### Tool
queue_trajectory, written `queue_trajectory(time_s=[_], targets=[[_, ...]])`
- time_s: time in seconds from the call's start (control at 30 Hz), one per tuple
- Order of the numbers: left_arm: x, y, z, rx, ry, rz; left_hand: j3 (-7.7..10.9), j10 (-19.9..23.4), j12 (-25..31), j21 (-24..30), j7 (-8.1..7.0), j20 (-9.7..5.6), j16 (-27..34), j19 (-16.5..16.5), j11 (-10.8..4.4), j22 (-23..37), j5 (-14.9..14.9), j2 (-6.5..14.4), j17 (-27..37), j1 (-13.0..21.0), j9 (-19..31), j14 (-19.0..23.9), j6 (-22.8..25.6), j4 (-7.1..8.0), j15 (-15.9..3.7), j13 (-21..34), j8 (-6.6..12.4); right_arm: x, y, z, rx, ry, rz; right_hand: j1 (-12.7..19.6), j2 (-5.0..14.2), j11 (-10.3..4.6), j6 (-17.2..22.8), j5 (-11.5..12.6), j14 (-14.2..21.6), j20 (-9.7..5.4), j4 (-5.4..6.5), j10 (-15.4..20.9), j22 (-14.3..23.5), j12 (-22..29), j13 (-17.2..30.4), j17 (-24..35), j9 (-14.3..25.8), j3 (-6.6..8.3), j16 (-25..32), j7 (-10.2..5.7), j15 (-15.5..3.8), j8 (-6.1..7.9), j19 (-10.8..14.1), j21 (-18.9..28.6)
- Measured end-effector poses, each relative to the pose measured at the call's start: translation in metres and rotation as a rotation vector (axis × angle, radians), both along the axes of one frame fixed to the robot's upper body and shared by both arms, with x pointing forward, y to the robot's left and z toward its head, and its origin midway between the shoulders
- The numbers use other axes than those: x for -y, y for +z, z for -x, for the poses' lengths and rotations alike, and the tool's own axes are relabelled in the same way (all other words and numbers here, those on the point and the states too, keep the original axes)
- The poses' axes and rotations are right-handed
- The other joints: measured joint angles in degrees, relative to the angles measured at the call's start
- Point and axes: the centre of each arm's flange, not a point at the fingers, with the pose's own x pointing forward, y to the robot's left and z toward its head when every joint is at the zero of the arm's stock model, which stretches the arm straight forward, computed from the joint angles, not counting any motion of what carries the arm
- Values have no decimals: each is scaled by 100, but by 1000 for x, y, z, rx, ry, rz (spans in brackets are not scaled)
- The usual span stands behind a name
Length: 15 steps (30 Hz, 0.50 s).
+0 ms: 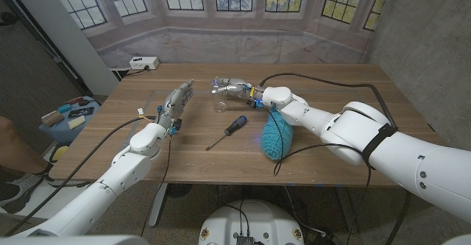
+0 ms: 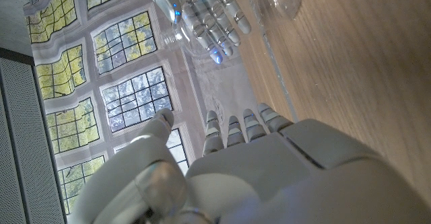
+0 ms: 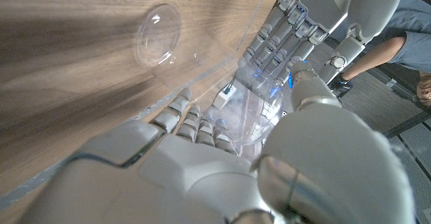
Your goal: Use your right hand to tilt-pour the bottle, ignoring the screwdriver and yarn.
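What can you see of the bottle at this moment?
The bottle is clear plastic and looks see-through. In the head view it is standing upright at the far middle of the wooden table, not yet gripped by the open right hand, its neck pointing up. In the right wrist view its transparent body sits between the fingers and thumb. Whether anything is inside cannot be told.

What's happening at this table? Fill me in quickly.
The robot's right hand is open around a clear plastic bottle standing upright on the wooden table, not yet holding it. The left hand waits nearby with its fingers extended, holding nothing. A blue-handled screwdriver and a ball of teal yarn lie untouched closer to the robot.
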Motion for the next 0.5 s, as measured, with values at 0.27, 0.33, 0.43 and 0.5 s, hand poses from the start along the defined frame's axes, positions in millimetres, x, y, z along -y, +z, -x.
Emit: queue_trajectory(time_s=[0.27, 0.33, 0.43, 0.5], targets=[[1, -2, 1, -2, 2, 3, 18, 6, 0, 0, 0, 0, 0, 0, -4, 0, 0, 0, 0, 0, 0, 20, 0, -18, -20, 0, 0, -2, -4, 2, 6, 10, -2, 76, -30, -51, 95, 0, 212, 0, -2, 256, 0, 89, 27, 5, 0, 2, 69, -48, -130, 43, 0, 0], [2, -3, 2, -2, 0, 4, 18, 63, 0, 0, 13, 0, 0, 0, 0, 0, 0, 0, 0, 0, 0, 20, 13, -18, -20, 0, 0, -2, -5, 3, 10, 16, -2, 118, -26, -49, 184, 0, 233, 0, -18, 315, 0, 89, 43, 14, 0, 18, 69, -50, -132, 89, 1, 0], [2, -3, 3, -3, 1, 4, 18, 84, 0, 0, 30, 0, 0, 0, 21, 0, 0, 0, 0, 0, 0, 63, 92, -17, -19, 0, 0, -3, -6, 4, 10, 20, -3, 121, -30, -73, 309, 0, 252, 0, -17, 339, 0, 123, 53, 14, 9, 18, 69, -77, -150, 133, 1, 0], [2, -4, 3, -3, 1, 4, 17, 94, 0, 0, 54, 0, 0, 0, 31, 0, 0, 0, -1, 0, -1, 82, 160, -17, 0, 0, 34, -4, -7, 4, 11, 24, -4, 144, -6, -84, 323, 0, 295, -17, -18, 406, 0, 133, 67, 13, 31, 18, 69, -91, -150, 133, 18, 14]])
